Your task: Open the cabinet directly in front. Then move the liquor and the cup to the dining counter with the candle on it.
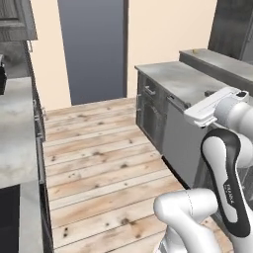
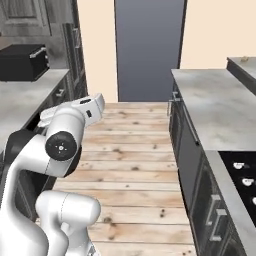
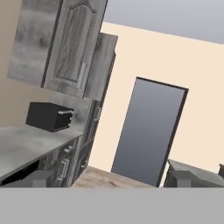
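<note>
The dark grey cabinet (image 3: pixel 72 48) hangs high at the left of the hand view, its raised-panel door carrying a silver bar handle (image 3: pixel 83 74). It also shows at the top left corner (image 2: pixel 25 17) of the right base view. I cannot tell whether its doors are open. The liquor and the cup are hidden. The dining counter (image 2: pixel 215 110) runs along the right, its black cooktop (image 2: pixel 240 180) at the near end. A tiny gold speck (image 2: pixel 244 58) on the ledge behind it may be the candle. My gripper (image 3: pixel 110 180) is open and empty, in mid-air between the counters.
A black microwave (image 2: pixel 22 62) sits on the left counter (image 1: pixel 15 133) below the cabinet. A wood-plank floor aisle (image 1: pixel 99 163) runs between the two counters to a grey door (image 2: pixel 147 50) in the far wall. My white arm (image 1: pixel 225 173) rises over the aisle's near end.
</note>
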Tool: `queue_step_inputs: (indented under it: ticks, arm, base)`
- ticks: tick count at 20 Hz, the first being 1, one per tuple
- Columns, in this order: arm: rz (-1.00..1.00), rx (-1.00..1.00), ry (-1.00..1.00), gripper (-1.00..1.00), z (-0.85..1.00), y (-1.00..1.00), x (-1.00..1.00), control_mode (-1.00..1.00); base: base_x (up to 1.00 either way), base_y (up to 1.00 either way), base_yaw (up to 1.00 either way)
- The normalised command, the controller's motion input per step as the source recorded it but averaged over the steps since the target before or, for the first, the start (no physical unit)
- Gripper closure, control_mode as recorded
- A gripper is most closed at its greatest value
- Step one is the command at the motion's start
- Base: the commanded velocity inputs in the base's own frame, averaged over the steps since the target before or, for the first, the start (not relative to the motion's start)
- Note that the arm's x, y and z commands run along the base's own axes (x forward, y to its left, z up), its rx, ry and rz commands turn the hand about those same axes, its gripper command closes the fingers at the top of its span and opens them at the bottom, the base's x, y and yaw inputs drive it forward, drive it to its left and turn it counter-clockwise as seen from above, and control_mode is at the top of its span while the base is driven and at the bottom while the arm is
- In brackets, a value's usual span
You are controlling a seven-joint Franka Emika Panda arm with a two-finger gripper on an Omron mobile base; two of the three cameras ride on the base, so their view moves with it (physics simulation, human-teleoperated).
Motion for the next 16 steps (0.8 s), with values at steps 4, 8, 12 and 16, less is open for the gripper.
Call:
queue_step_inputs:
  ticks: [4, 8, 12, 16]
  arm:
    - [0.00, 0.00, 0.00, -1.00, 0.00, 0.00, 0.00, 1.00]
    - [0.00, 0.00, 0.00, -1.00, 0.00, 0.00, 0.00, 1.00]
    - [0.00, 0.00, 0.00, -1.00, 0.00, 0.00, 0.00, 1.00]
    - [0.00, 0.00, 0.00, -1.00, 0.00, 0.00, 0.00, 1.00]
  base:
    - [0.95, 0.15, 0.08]
    - [0.99, 0.13, 0.06]
    - [1.00, 0.15, 0.08]
    - [0.93, 0.18, 0.12]
